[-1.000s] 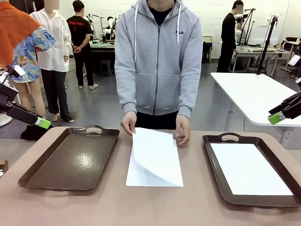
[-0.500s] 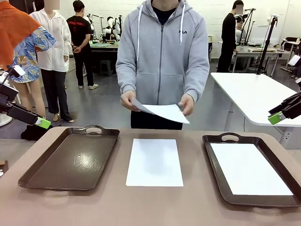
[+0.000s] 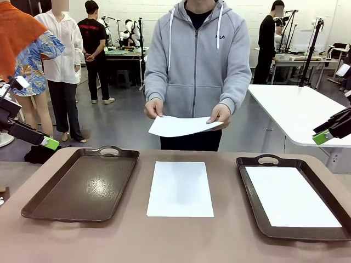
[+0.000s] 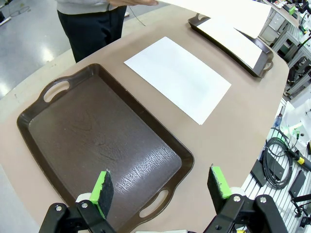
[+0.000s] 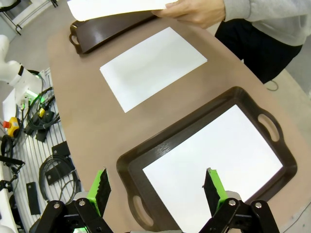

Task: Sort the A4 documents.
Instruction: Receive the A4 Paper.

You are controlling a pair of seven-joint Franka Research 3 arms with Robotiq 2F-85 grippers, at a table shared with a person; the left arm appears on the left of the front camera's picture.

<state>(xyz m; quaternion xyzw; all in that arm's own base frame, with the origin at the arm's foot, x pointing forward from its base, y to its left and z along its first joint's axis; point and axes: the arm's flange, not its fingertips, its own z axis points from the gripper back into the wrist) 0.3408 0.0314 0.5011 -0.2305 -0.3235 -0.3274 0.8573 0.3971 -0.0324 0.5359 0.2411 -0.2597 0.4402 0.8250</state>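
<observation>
- The desk [image 3: 225, 235] carries two brown trays with one loose sheet between them; it is shared with a person, so I judge any reach across its middle should be slow and low.
- The left tray [image 3: 82, 186] holds nothing, and looks the likely place for a sheet from the middle. Lay the paper flat inside the rim, with no corner riding up the wall.
- The right tray [image 3: 296, 162] already holds one sheet [image 3: 290, 196], lying square. Any paper added there should land on top without pushing that one askew.
- The sheet on the desk [image 3: 180, 189] lies flat, apart from both trays. It offers no edge to pinch, so a pad probably has to drag or buckle it first.
- The sheet in the air [image 3: 178, 126] is gripped at both sides above the far edge of the desk, sagging a little. If it is being offered, take it by the free near edge.
- The person's hands [image 3: 220, 115] are on that paper; keep the fingers well away from them.
- The left claw [image 4: 160, 184] is spread wide with nothing in it, hovering over the near end of the left tray.
- The right claw [image 5: 157, 187] is likewise spread wide and bare, above the near end of the right tray.
</observation>
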